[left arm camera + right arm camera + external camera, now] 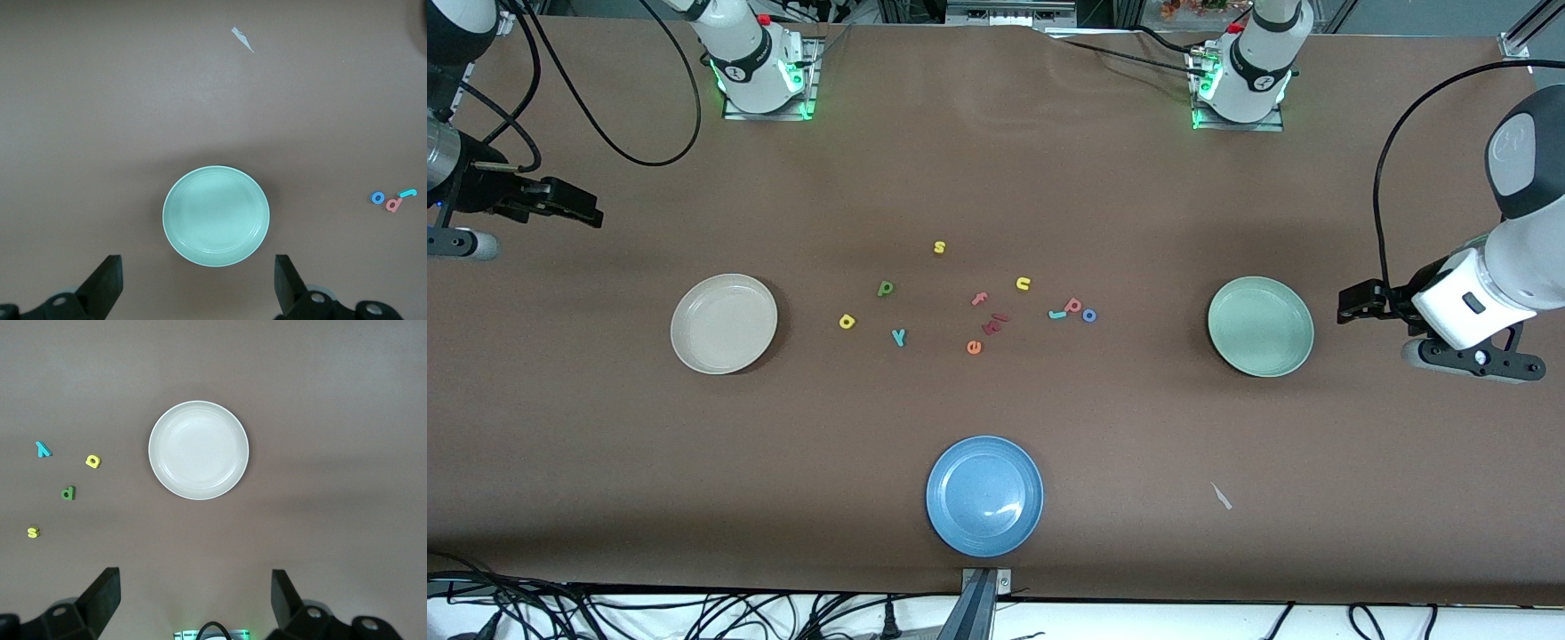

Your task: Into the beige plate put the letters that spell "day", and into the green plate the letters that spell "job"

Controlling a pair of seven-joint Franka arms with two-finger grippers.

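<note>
A blue plate [984, 495] sits on the brown table [996, 178] at its edge nearest the front camera. A yellow "s" [939, 247], a yellow "u" [1023, 284], a pink "f" [980, 299], an orange "e" [974, 347] and a dark red letter [993, 325] lie scattered mid-table. A small white scrap [1221, 496] lies toward the left arm's end.

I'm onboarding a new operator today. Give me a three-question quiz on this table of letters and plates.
1. True or false: the beige plate already holds a letter.
2. Which letter lies closest to the beige plate: (A) yellow "a", (B) blue "o", (C) orange "e"?
3. Fill in: the fingers of the left gripper and the right gripper both stand ____.

Key:
1. False. Both it and the green plate hold nothing.
2. A.
3. Open. Each arm waits at its own end of the table.
</note>
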